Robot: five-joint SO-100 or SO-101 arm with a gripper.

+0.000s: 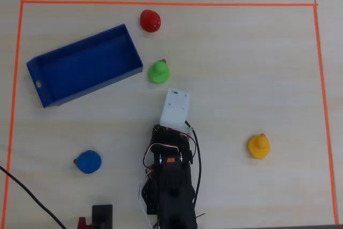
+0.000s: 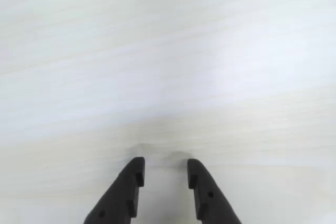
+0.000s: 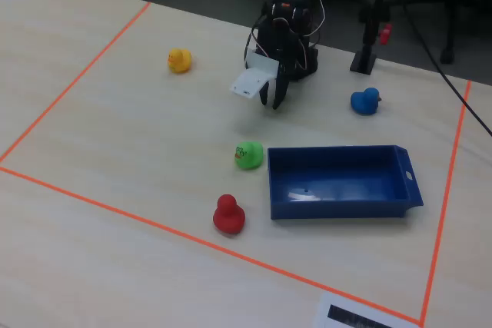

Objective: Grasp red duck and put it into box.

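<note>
The red duck [image 1: 150, 21] stands on the table near the far orange tape line, just off the blue box's corner; in the fixed view it [image 3: 228, 215] is to the left of the box's near left corner. The box [image 1: 86, 68] is an empty shallow blue tray lying at an angle in the overhead view, but nearly square in the fixed view [image 3: 338, 178]. My gripper [image 2: 165, 169] is open and empty, its black fingers pointing down at bare table. In the fixed view the gripper [image 3: 275, 102] hangs close to the arm's base, well short of the red duck. In the overhead view the white wrist block [image 1: 175, 108] hides the jaws.
A green duck [image 1: 158, 72] sits between my gripper and the red duck, beside the box's corner. A yellow duck [image 1: 259, 146] and a blue duck [image 1: 88, 161] sit on either side of the arm. Orange tape [image 1: 161, 4] borders the work area. A black stand [image 3: 363, 59] is near the base.
</note>
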